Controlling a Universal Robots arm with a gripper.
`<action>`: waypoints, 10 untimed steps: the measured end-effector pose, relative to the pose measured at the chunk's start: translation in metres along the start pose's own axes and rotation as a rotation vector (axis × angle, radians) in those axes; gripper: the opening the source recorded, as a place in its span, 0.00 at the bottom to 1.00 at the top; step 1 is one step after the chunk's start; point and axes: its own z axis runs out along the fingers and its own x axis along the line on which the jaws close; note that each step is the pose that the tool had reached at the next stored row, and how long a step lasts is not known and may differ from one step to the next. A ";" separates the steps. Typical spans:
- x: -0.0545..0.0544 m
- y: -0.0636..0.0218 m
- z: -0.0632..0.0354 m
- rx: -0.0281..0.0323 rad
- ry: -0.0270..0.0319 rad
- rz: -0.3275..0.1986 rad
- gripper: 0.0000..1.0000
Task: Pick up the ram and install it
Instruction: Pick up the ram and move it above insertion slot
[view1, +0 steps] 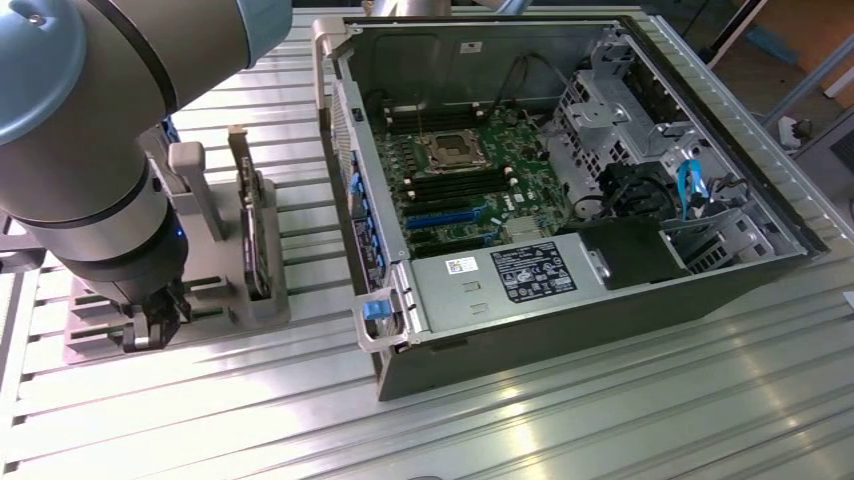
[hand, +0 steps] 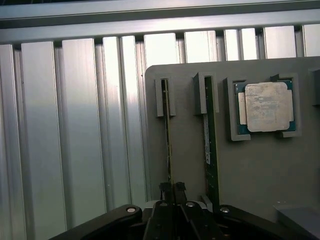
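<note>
Exterior view: the gripper (view1: 158, 318) is seen down at the gray holder (view1: 94, 345) on the exterior view's left, well apart from the open computer case (view1: 561, 200). Wrist view: the fingers (hand: 164, 189) are pinched together on the ram (hand: 168, 140), which is stood on edge in its holder slot, with a second stick (hand: 210, 150) just beside it

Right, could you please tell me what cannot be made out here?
Near end of the ram: wrist view, covered by the gripper.
Part of the holder: exterior view, behind the arm.
Print on the power-supply label: exterior view, too small.
Markings on the processor: wrist view, too faint.
</note>
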 end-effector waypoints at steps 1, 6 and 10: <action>0.000 0.0000 0.0000 0.0000 0.0000 0.000 0.12; 0.000 0.0000 0.0000 0.0000 0.0000 0.000 0.12; 0.000 0.0000 0.0001 0.0001 -0.0001 0.000 0.12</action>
